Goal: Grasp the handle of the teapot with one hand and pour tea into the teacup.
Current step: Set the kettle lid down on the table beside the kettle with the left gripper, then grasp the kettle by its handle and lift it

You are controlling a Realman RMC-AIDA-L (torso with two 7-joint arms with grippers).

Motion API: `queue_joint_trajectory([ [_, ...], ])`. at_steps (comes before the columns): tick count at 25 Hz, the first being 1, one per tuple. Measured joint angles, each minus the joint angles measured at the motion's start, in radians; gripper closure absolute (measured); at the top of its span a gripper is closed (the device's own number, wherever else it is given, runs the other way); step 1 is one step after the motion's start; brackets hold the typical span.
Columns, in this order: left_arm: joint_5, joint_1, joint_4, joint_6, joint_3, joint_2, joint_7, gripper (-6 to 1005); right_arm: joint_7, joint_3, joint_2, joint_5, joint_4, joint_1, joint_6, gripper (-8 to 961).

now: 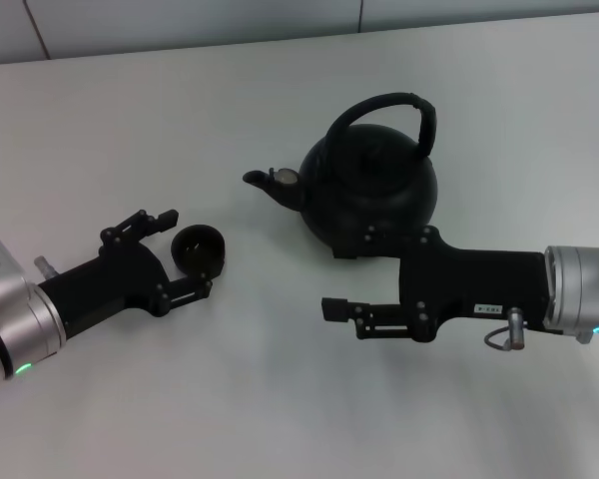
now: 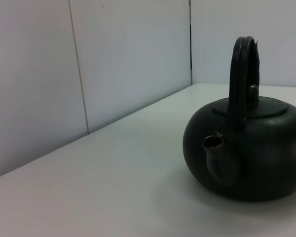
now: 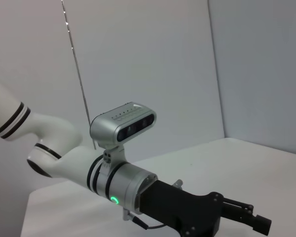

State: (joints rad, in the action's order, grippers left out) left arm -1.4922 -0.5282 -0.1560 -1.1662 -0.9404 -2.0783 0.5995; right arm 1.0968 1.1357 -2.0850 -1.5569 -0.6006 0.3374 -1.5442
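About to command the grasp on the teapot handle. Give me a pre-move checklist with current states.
1. teapot upright on the table: ok.
2. handle arched clear above the lid, nothing on it: ok.
3. right gripper open, on the near side of the teapot, not at the handle: not ok.
4. teacup upright, between the open left gripper fingers: ok.
5. spout turned toward the teacup's side: ok.
6. Tea level inside: cannot tell.

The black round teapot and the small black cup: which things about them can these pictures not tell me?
- Tea level in the matte-black round teapot: closed lid in head and left wrist views.
- Contents of the small black handleless teacup: interior too dark in head view.
- Whether the left gripper touches the teacup: fingers flank it, contact unclear.
- Right gripper: its far finger merges with the teapot's base.
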Motion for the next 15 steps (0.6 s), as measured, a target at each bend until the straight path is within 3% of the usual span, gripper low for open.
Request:
queue_joint_trajectory([
  [8,0.000,0.025,-0.028,-0.059,0.001,0.006,0.006,140,0.000,-0.016,0.000,0.017,-0.005,-0.003,0.001,216],
  [15,0.003,0.091,-0.097,-0.163,0.000,0.009,0.007,140,0.003,-0.090,-0.002,0.038,0.015,-0.026,0.080,216],
])
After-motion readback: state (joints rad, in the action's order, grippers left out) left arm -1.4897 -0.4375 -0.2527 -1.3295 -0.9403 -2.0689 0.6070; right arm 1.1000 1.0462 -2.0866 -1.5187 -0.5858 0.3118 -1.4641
